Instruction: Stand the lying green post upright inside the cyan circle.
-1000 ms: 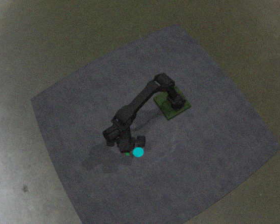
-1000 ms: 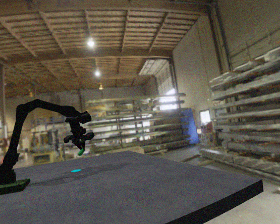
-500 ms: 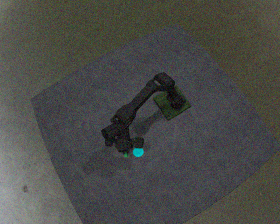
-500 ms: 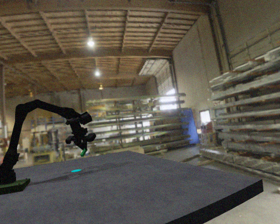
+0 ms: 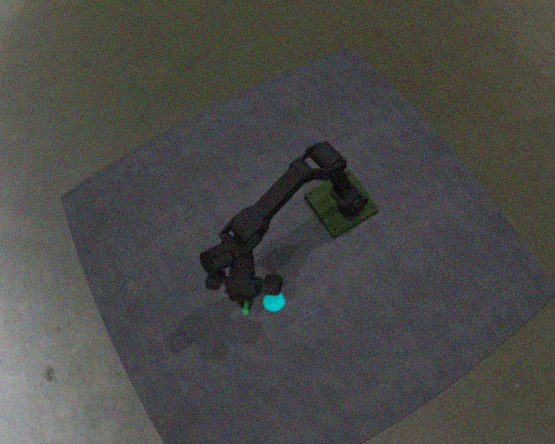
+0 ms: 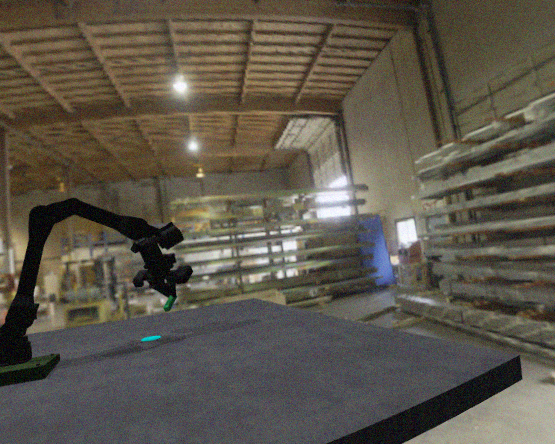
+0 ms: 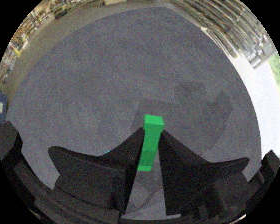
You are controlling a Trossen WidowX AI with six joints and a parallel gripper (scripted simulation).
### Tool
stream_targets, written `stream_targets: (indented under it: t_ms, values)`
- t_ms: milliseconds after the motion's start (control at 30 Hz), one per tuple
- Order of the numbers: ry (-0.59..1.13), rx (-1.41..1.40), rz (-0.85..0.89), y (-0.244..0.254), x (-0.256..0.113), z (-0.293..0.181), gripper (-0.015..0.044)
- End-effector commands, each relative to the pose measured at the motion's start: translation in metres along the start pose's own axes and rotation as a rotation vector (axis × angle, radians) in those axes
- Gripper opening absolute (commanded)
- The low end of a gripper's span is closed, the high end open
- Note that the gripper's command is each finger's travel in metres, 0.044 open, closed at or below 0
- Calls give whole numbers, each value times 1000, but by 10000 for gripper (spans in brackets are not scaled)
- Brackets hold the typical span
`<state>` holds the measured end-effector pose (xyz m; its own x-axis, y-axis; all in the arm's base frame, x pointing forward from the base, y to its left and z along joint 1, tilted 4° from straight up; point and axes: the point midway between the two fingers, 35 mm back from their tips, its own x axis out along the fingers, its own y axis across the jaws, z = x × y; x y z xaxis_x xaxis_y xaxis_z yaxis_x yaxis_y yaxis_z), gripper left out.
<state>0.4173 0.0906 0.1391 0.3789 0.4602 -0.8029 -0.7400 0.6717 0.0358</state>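
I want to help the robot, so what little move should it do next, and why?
Probably tilt the green post more upright, because the gripper holds it slanted, above the table.

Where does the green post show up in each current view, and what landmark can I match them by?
Top: the green post is below and left of centre, at the fingertips.
Exterior: left of centre, above the table.
Wrist: near centre, between the fingers.
Shared landmark: the gripper.

The end effector (image 5: 246,304) (image 6: 170,297) (image 7: 151,132) partly hides the green post (image 5: 246,310) (image 6: 169,303) (image 7: 153,131).
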Motion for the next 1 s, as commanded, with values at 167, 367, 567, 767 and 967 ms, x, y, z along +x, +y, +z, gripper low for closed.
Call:
stream_targets:
  t_ms: [167, 367, 567, 767, 967]
  values:
    - [-61, 24, 3, -4, 2, 0, 23]
    - [-101, 34, 4, -7, 3, 1, 23]
    - [-140, 43, 5, -9, 3, 1, 23]
    - [-179, 51, 7, -11, 4, 2, 23]
    - [-217, 58, 9, -13, 4, 2, 23]
